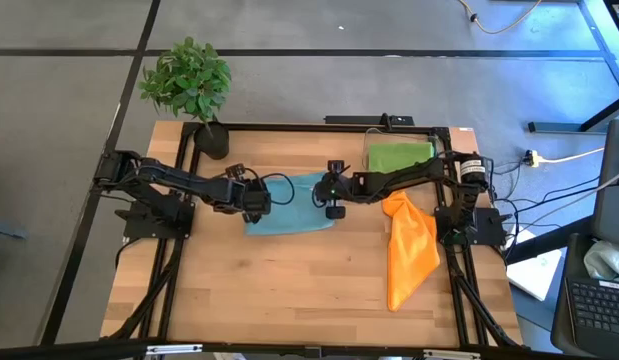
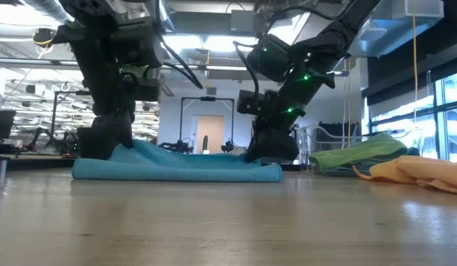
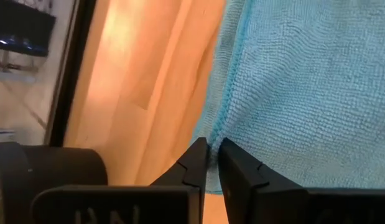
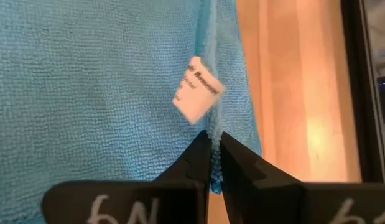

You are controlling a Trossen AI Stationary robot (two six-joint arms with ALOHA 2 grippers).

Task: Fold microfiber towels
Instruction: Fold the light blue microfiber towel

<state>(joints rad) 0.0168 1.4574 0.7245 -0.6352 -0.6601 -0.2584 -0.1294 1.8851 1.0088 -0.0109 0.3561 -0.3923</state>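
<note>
A light blue towel (image 1: 289, 207) lies on the wooden table's middle, and looks folded to several layers in the low view (image 2: 176, 170). My left gripper (image 3: 212, 146) is at its left edge, shut on the hem. My right gripper (image 4: 215, 137) is at its right edge, shut on the hem by a white label (image 4: 195, 98). An orange towel (image 1: 409, 250) lies crumpled at the right. A lime green towel (image 1: 399, 155) rests in the clear bin at the far right. My left gripper pinches the towel's left hemmed edge (image 3: 220, 106) between its two fingertips, slanting down from the table's left. The towel rests on the table and rises a little beside the fingers (image 2: 139, 151). One layer or several, I cannot tell. My right gripper pinches the towel's right hemmed edge (image 4: 211, 127) just below the white label, between its two fingertips, slanting down from the table's right. The cloth stays on the table, slack.
A potted plant (image 1: 189, 85) stands at the far left corner. The clear bin (image 1: 374, 150) sits at the far right, close to the right arm. Bare wood (image 1: 269, 290) spreads across the table's near half, left of the orange towel.
</note>
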